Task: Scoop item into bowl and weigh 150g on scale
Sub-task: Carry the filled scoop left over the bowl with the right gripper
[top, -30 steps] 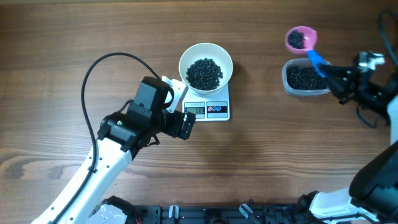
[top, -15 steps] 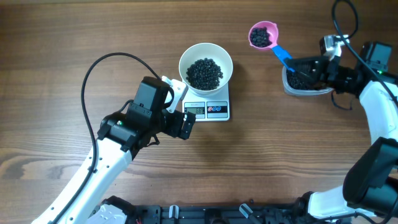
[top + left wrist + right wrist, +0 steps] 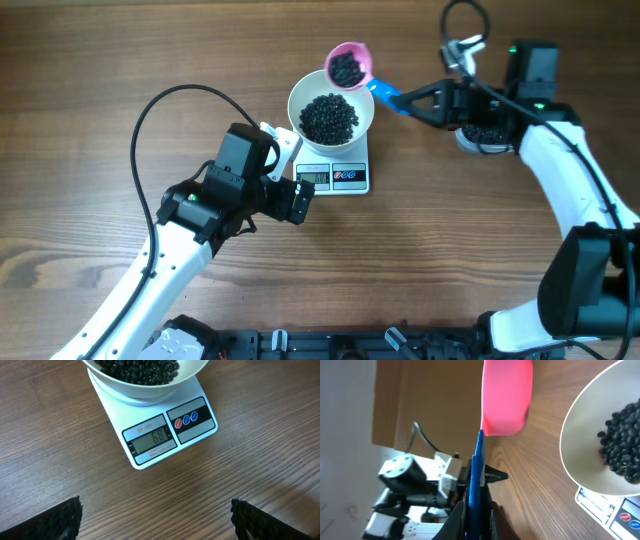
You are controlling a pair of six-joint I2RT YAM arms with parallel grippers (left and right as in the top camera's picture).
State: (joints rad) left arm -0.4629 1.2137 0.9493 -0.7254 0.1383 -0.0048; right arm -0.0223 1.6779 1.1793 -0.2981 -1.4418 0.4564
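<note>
Two arms stood over the wooden worktop. Centre frame in the overhead view, the white bowl sat on the scale, and a dark heap of beans covered its bottom. In the left wrist view the display read 68. The left pincer hovered just left of the scale's display end, fingers wide apart and holding nothing. The right pincer was clamped together on the blue handle of a pink scoop. The loaded cup hung at the bowl's upper right rim. A clear tub lay at the upper right, mostly hidden beneath that arm.
</note>
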